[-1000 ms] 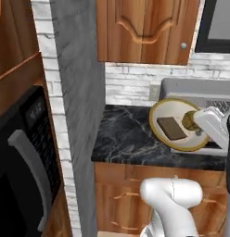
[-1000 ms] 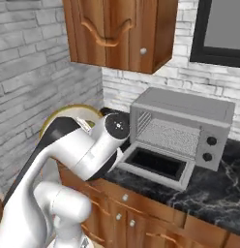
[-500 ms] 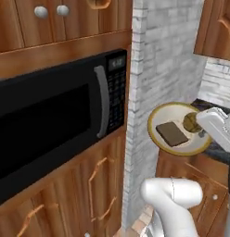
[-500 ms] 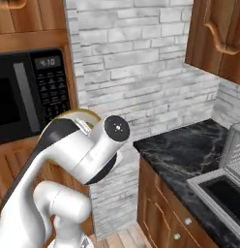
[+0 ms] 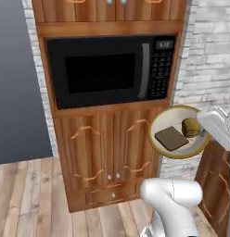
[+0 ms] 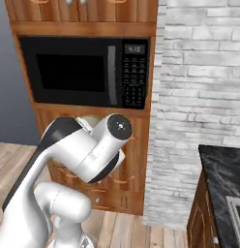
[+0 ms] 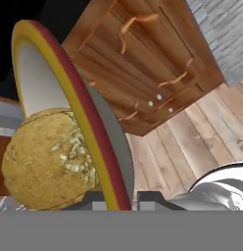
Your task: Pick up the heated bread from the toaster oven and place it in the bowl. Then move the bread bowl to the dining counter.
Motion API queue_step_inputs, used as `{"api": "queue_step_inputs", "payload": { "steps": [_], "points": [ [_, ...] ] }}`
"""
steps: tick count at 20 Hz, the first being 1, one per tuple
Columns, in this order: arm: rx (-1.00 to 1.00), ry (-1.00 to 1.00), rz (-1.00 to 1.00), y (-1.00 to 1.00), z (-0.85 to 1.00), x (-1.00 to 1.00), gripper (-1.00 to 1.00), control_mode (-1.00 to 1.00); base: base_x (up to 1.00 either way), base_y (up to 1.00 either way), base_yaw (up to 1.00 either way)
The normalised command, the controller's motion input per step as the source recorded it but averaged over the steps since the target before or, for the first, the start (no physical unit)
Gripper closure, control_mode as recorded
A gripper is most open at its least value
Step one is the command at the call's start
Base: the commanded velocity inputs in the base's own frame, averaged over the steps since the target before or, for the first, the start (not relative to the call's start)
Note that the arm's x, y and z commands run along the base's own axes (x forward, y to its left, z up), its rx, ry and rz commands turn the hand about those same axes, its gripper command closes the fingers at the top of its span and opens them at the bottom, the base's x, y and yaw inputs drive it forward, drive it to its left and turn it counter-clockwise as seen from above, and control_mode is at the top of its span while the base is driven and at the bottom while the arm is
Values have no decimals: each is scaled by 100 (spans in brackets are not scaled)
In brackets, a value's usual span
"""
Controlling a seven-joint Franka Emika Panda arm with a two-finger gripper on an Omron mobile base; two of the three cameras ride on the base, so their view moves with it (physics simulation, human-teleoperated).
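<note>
Two steps remain in my judgement, carrying and setting down; ahead stands the built-in microwave; my gripper pinches the bowl rim, heated bread inside beside a flat brown piece; next I must find the dining counter, keeping the bowl level.

Crumbly-crusted heated bread; glossy bowl.

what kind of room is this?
A home kitchen, rendered: a black built-in microwave set in wooden cabinets, a white brick wall, and a black marble counter at the right edge.
</note>
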Motion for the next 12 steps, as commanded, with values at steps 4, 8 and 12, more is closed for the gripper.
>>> {"api": "queue_step_inputs", "payload": {
  "steps": [4, 8, 12],
  "points": [
    [0, 0, 0, 0, 0, 0, 100, 100, -64, 4, 96],
    [0, 0, 0, 0, 0, 0, 100, 100, -27, 41, 100],
    [0, 0, 0, 0, 0, 0, 100, 100, -21, 49, 99]
  ]
}}
